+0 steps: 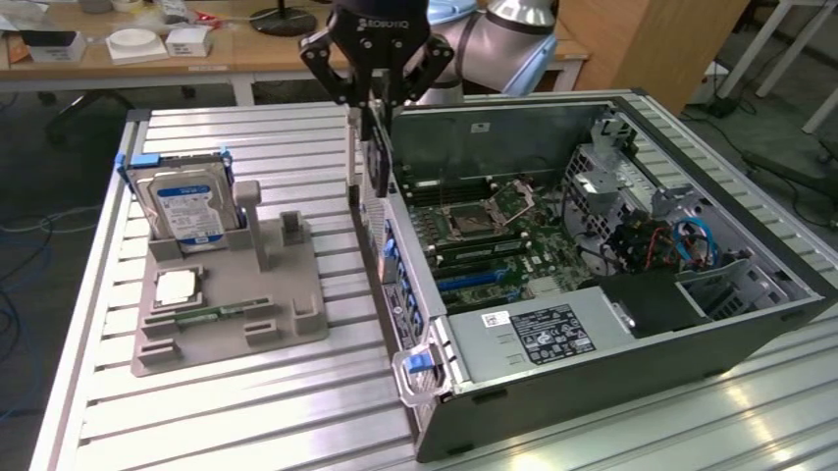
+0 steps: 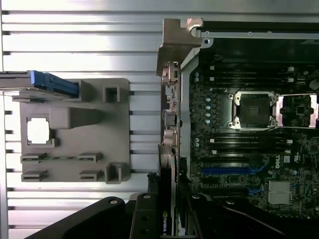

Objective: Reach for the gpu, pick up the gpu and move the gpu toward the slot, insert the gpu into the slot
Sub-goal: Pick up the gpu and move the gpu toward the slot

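Wood desk [image 1: 262, 57] w/ white boxes [image 1: 137, 44] at back; wood cabinet [image 1: 654, 44]; dark floor [image 1: 53, 157].

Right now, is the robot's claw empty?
No, the gripper is clamped on the gpu, which hangs upright from it at the edge of the open computer case.

**What you can count**

You have one gpu [image 1: 380, 162], one gripper [image 1: 379, 98], one open computer case [image 1: 629, 365] and one motherboard [image 1: 504, 240] inside it. On the one grey holder [image 1: 269, 294] you can count one hard drive [image 1: 183, 201], one square processor chip [image 1: 177, 287] and one green memory strip [image 1: 216, 313].
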